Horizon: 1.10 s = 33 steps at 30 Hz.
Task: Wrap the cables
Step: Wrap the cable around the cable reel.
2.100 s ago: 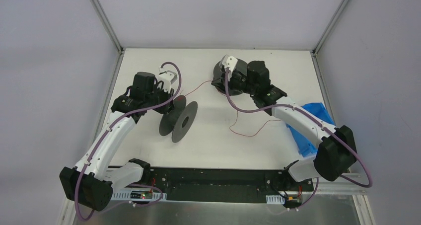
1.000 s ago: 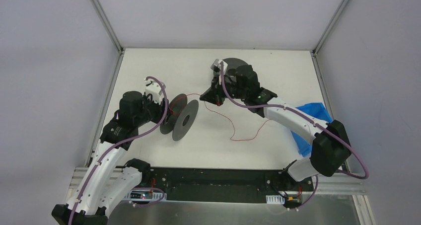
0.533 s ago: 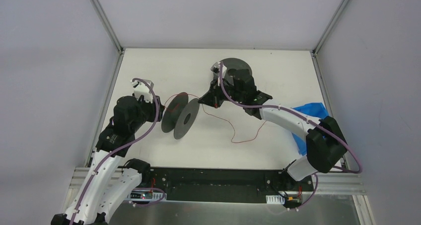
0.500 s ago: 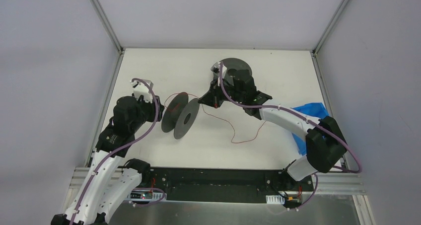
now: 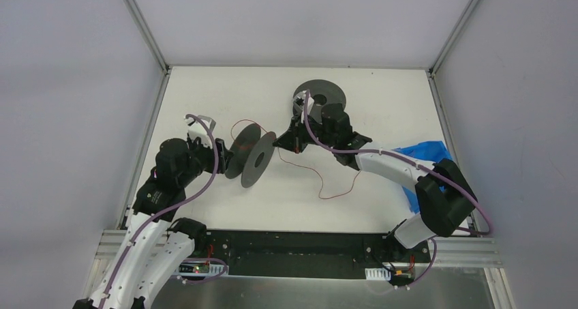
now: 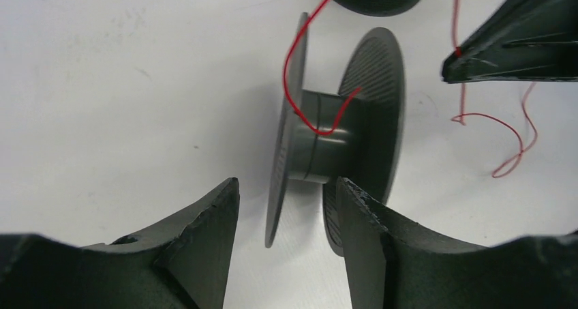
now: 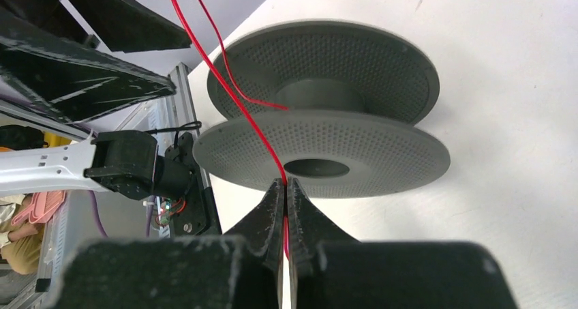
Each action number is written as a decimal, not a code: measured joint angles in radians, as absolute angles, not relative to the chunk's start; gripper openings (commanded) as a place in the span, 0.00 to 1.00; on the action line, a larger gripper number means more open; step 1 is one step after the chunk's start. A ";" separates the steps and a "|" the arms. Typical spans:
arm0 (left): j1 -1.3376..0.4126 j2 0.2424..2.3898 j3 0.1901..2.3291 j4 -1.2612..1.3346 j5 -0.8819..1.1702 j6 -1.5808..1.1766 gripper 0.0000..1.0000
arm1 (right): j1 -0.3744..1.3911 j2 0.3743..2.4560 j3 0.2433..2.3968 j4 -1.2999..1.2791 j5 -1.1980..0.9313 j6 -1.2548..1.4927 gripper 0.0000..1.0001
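Right claw point(image 7: 285, 184) pinching cable point(image 7: 225, 78) — shifted from far spool point(image 5: 322, 90) to near spool point(image 5: 249, 160).

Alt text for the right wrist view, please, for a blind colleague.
The right gripper, fingertips closed, pinches a thin red cable just in front of a dark grey spool on the white table. The cable rises up-left, and a second strand runs back down to the spool's hub.

We see a matt dark-grey plastic spool point(image 7: 382, 145) with finely dotted flanges, and a thin, smooth red cable point(image 7: 252, 128). The table point(image 6: 136, 84) looks white, matt and faintly scuffed.
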State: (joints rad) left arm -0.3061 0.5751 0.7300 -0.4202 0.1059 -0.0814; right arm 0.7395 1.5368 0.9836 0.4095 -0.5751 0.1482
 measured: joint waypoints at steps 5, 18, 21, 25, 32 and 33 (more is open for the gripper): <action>-0.306 0.580 0.695 -0.354 0.213 -0.073 0.58 | 0.740 1.537 0.931 0.447 -0.575 0.179 0.00; -0.306 0.774 0.628 -0.055 0.164 -0.165 0.60 | 0.741 1.538 0.922 0.496 -0.582 0.194 0.00; -0.306 0.806 0.608 0.003 0.131 -0.178 0.60 | 0.743 1.539 0.915 0.501 -0.585 0.194 0.00; -0.306 0.854 0.590 0.087 0.121 -0.201 0.48 | 0.748 1.547 0.905 0.513 -0.591 0.195 0.00; -0.306 0.894 0.589 0.133 0.148 -0.200 0.19 | 0.758 1.567 0.873 0.539 -0.591 0.210 0.00; -0.306 0.888 0.586 0.134 0.149 -0.199 0.19 | 0.759 1.567 0.870 0.540 -0.591 0.211 0.00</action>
